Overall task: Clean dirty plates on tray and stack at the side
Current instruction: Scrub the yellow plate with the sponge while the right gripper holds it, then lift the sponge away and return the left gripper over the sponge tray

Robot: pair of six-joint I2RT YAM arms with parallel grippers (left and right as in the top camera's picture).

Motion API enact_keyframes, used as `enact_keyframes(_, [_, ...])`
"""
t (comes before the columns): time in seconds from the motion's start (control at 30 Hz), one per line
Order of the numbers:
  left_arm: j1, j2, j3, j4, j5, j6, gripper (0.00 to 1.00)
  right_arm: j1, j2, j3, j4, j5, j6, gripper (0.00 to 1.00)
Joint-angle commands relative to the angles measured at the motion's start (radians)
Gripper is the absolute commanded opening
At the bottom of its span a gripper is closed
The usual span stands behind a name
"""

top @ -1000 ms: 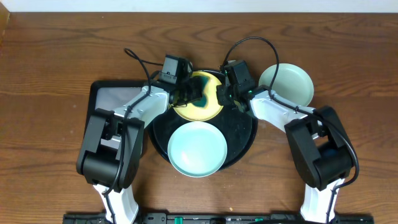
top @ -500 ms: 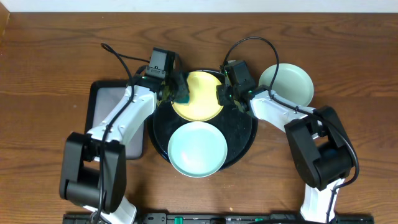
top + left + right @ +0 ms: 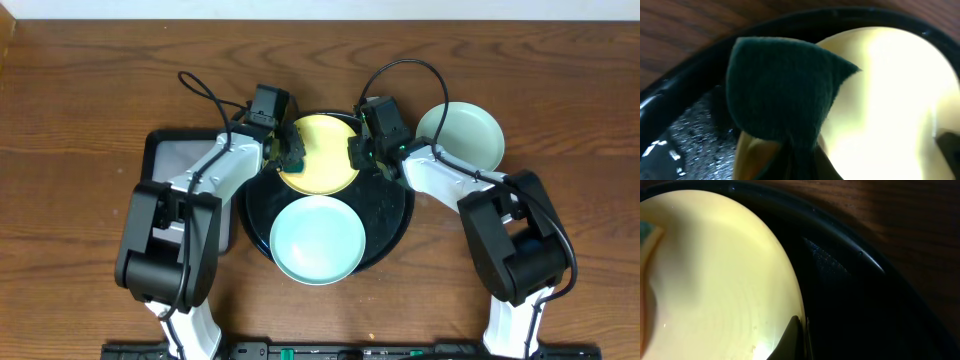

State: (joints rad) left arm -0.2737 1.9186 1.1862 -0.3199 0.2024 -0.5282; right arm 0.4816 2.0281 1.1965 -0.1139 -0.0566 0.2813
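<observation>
3 plates: 1 yellow plate (image 3: 325, 162), 2 mint, i.e. front mint plate (image 3: 317, 238) and right mint plate (image 3: 460, 135). 2 black trays: 1 round tray (image 3: 393, 213), 1 rect. tray (image 3: 178, 157). 1 green sponge (image 3: 782, 95). 2 arms: left arm (image 3: 215, 180), right arm (image 3: 450, 180). 2 grippers, 1 per arm: left gripper (image 3: 290, 155), right gripper (image 3: 358, 155). 2 black cables: left cable (image 3: 206, 96), right cable (image 3: 405, 63). 1 wood table (image 3: 90, 100).

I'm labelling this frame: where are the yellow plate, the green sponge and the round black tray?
yellow plate (image 3: 325, 160): overhead view, middle of its face.
green sponge (image 3: 780, 95): left wrist view, middle of its face.
round black tray (image 3: 388, 215): overhead view, bare floor, right side.
</observation>
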Motion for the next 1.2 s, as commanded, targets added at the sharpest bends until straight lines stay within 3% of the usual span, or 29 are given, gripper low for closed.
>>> enact_keyframes(0.0, [-0.007, 0.049, -0.010, 0.011, 0.171, -0.033, 0.08, 0.005, 0.025, -0.003, -0.010, 0.000, -0.005, 0.01])
enact_keyframes(0.43, [-0.024, 0.034, 0.012, 0.097, 0.443, -0.035, 0.07, 0.005, 0.025, -0.003, -0.009, 0.000, -0.005, 0.01])
enact_keyframes(0.57, [-0.024, -0.038, 0.029, 0.091, 0.435, -0.035, 0.07, 0.005, 0.025, -0.003, -0.010, 0.000, -0.005, 0.01])
enact_keyframes(0.73, [-0.024, -0.194, 0.028, -0.005, 0.186, -0.031, 0.07, 0.005, 0.025, -0.003, -0.010, 0.000, -0.005, 0.02])
enact_keyframes(0.9, [-0.012, -0.359, 0.029, -0.183, -0.138, 0.022, 0.07, 0.005, 0.025, -0.003, -0.009, 0.000, -0.005, 0.21])
enact_keyframes(1.17, [0.100, -0.509, 0.028, -0.479, -0.456, 0.109, 0.08, 0.005, 0.026, -0.004, -0.002, 0.000, -0.005, 0.24])
